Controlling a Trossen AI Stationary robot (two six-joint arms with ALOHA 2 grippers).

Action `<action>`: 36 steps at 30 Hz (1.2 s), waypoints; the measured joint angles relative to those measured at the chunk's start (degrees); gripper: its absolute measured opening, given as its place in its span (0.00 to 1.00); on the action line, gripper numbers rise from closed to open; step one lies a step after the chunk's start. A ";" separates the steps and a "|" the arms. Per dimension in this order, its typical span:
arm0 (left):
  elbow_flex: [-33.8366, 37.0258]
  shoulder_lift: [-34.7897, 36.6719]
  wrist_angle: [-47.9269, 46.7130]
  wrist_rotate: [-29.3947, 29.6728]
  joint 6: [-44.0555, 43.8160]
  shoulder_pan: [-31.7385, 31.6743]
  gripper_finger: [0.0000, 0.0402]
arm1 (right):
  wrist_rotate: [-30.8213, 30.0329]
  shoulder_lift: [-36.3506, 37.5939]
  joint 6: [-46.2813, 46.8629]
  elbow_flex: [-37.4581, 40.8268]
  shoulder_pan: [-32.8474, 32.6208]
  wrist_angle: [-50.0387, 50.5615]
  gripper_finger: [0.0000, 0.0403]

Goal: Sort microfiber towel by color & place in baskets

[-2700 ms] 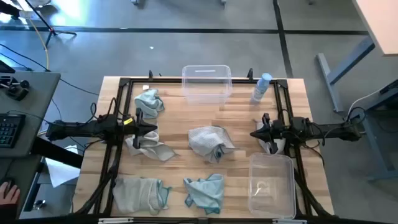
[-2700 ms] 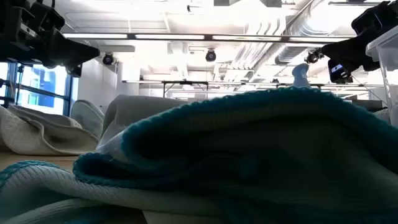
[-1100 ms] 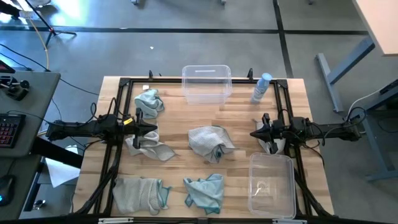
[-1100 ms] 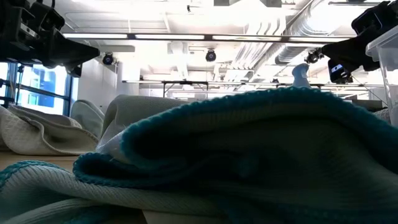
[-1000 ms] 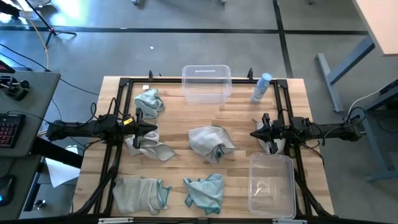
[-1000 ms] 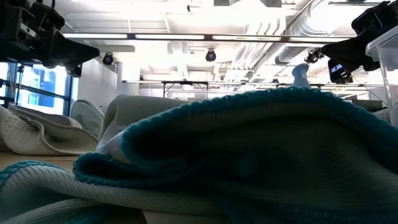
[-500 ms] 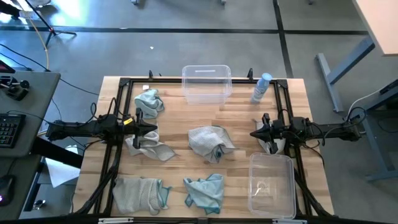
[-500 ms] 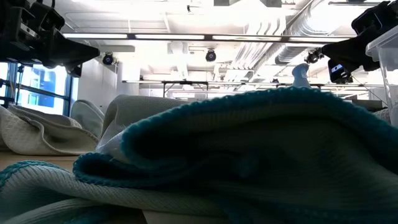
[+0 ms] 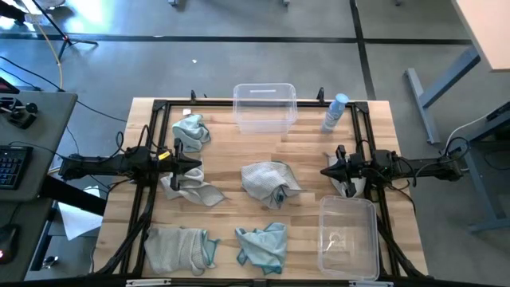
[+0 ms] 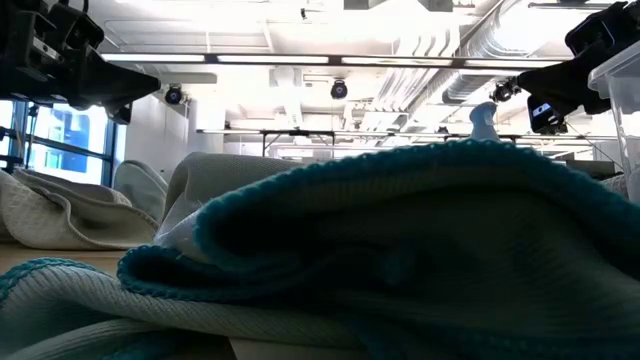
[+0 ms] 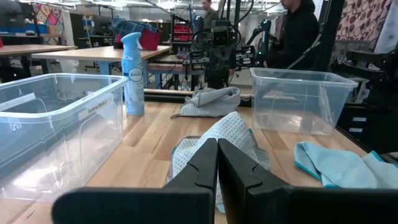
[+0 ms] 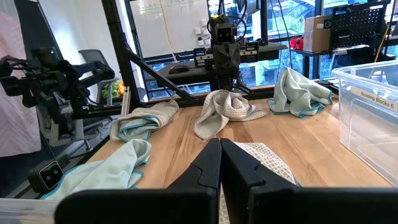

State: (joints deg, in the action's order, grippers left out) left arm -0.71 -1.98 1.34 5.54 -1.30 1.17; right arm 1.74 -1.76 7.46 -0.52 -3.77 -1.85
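Several microfiber towels lie crumpled on the wooden table: a pale teal one [image 9: 191,129] at the far left, a grey one [image 9: 187,187] below my left gripper, a grey one [image 9: 269,182] in the middle, a grey-and-teal one [image 9: 177,247] at the near left, a teal one [image 9: 263,245] at the near middle, and one [image 9: 351,186] under my right gripper. One clear basket [image 9: 264,106] stands at the far middle, the other [image 9: 347,235] at the near right. My left gripper [image 9: 198,166] and right gripper [image 9: 325,171] hover level above the table, facing each other, both shut [image 11: 217,149] [image 12: 220,149] on nothing.
A white-blue spray bottle [image 9: 335,112] stands at the far right corner. A black metal frame [image 9: 159,108] runs around the table's edges. In the low view a teal-edged towel [image 10: 400,260] fills the foreground. People stand beyond the table in the left wrist view.
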 joint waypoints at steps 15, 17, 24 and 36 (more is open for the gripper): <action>0.00 0.00 -0.02 0.00 0.00 -0.02 0.00 | 0.02 0.00 11.51 0.00 0.00 -0.02 0.00; -0.01 0.00 0.00 -0.01 0.00 -0.01 0.00 | 0.02 0.01 13.74 -0.01 -0.01 -0.02 0.00; -0.02 -0.01 0.00 -0.02 -0.01 -0.01 0.00 | 0.01 0.00 22.48 -0.01 0.00 -0.01 0.00; 0.00 0.00 -0.02 -0.02 0.00 -0.02 0.00 | -3.61 -0.02 23.56 -0.02 -0.02 -0.02 0.00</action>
State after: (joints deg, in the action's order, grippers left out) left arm -0.71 -1.98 1.33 5.52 -1.30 1.15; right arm -1.87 -1.78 31.03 -0.53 -3.79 -1.87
